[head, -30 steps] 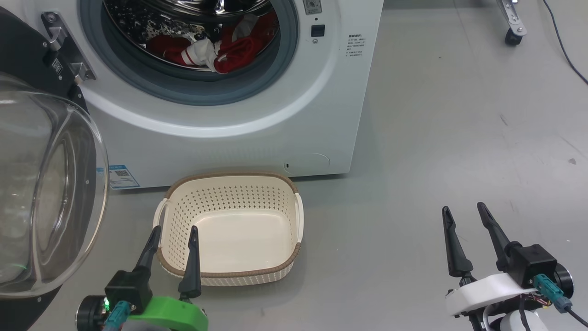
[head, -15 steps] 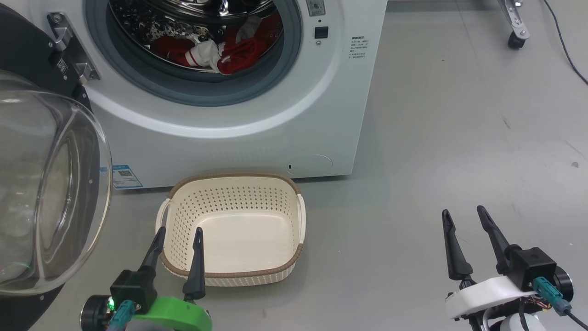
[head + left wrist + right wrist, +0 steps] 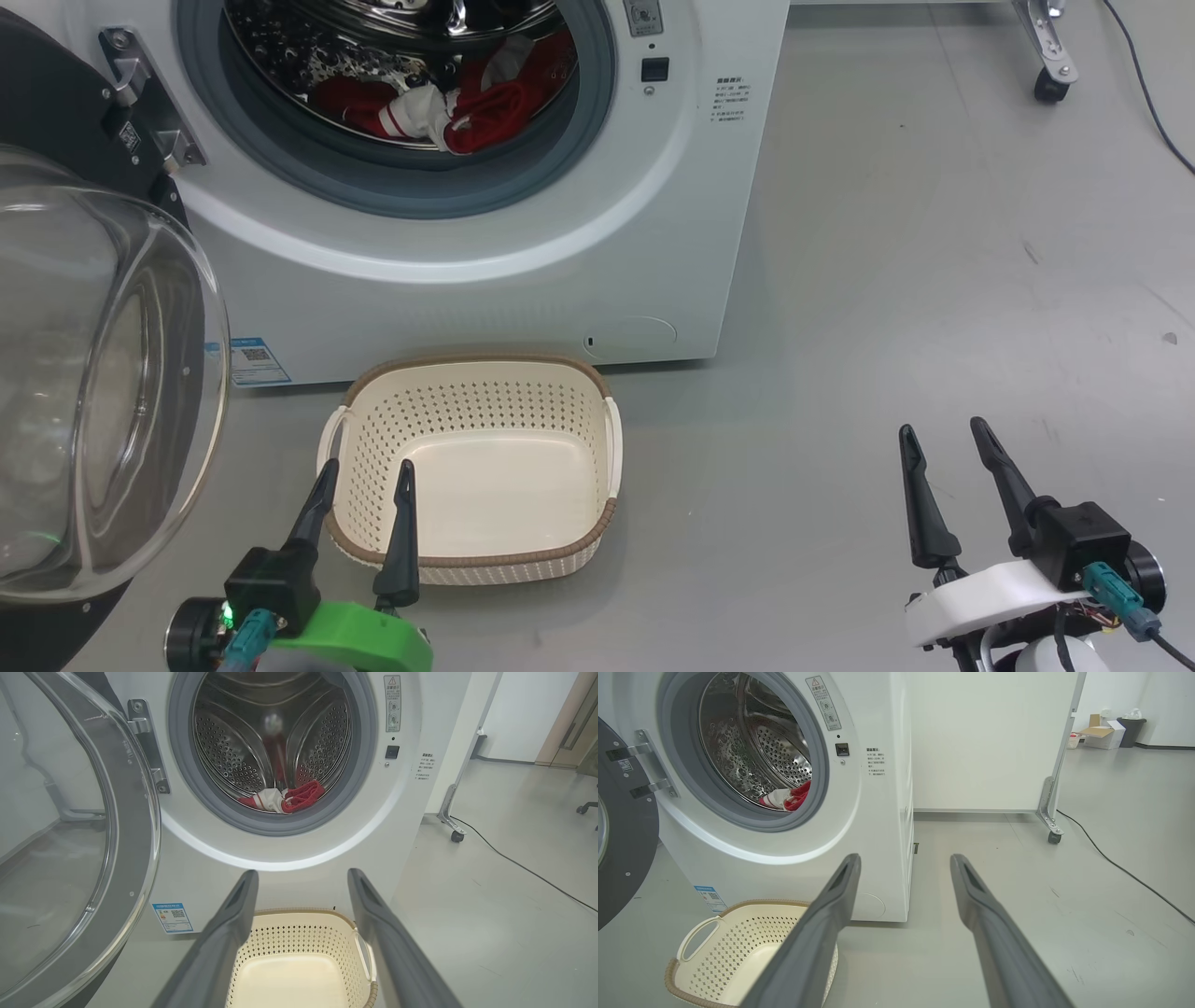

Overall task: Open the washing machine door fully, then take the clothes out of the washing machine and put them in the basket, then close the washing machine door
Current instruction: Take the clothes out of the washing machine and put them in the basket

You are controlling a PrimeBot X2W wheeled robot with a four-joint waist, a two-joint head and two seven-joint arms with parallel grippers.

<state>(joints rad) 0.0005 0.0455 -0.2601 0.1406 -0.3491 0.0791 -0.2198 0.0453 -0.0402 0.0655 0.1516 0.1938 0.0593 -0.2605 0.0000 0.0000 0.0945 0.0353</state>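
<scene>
The white washing machine [image 3: 523,243] stands with its round door [image 3: 93,373] swung wide open to the left, glass bowl facing me. Red and white clothes [image 3: 439,107] lie in the steel drum; they also show in the left wrist view as the clothes [image 3: 285,800] and in the right wrist view as the clothes [image 3: 787,799]. The cream basket [image 3: 597,439] sits empty on the floor before the machine. My left gripper [image 3: 366,465] hovers open over the basket's near left corner. My right gripper [image 3: 945,429] is open above bare floor, well right of the basket.
Grey floor [image 3: 934,280] stretches to the right of the machine. A white panel on a wheeled foot [image 3: 1052,833] stands behind, with a black cable [image 3: 1125,872] trailing across the floor. Boxes and a bin [image 3: 1129,730] sit far back.
The whole head view has shifted slightly, so the camera moved; machine and basket sit a little lower and to the right. Both grippers stay open and hold the same pose.
</scene>
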